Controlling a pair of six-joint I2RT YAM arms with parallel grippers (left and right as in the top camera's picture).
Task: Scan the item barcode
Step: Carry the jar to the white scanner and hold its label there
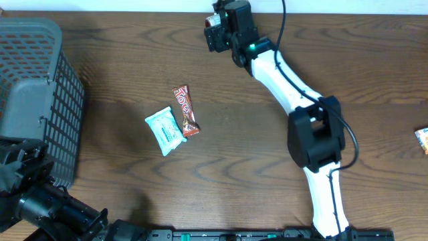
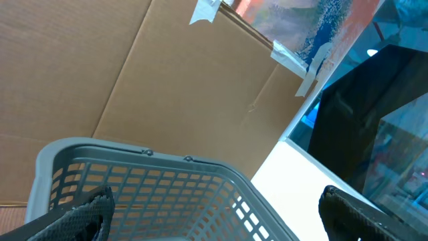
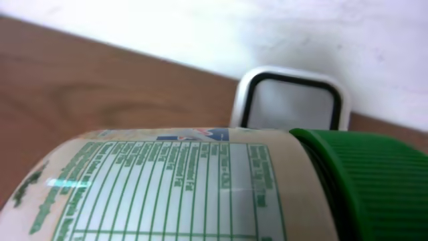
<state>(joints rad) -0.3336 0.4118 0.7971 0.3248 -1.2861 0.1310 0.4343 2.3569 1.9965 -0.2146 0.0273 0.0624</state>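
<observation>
We note a brown wooden table (image 1: pixel 241 181) with a grey plastic mesh basket (image 1: pixel 40 73) at its left edge. The left gripper (image 2: pixel 217 201), at the basket, stands released, its fingers wide apart. The right gripper (image 1: pixel 215 30), at the far edge, grasps a beige labelled jar with green ribbed lid (image 3: pixel 174 187), held sideways before a white-framed scanner window (image 3: pixel 291 100). A pale blue sachet (image 1: pixel 165 130) and a brown bar wrapper (image 1: pixel 186 110) lie side by side mid-table.

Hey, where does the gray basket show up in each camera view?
Overhead: gray basket at the far left edge.
Left wrist: gray basket spans the bottom of the picture.
Right wrist: not in it; a green-capped bottle fills the foreground.
Shared landmark: the wooden table, in overhead and right wrist; the left wrist view shares only the basket.
</observation>
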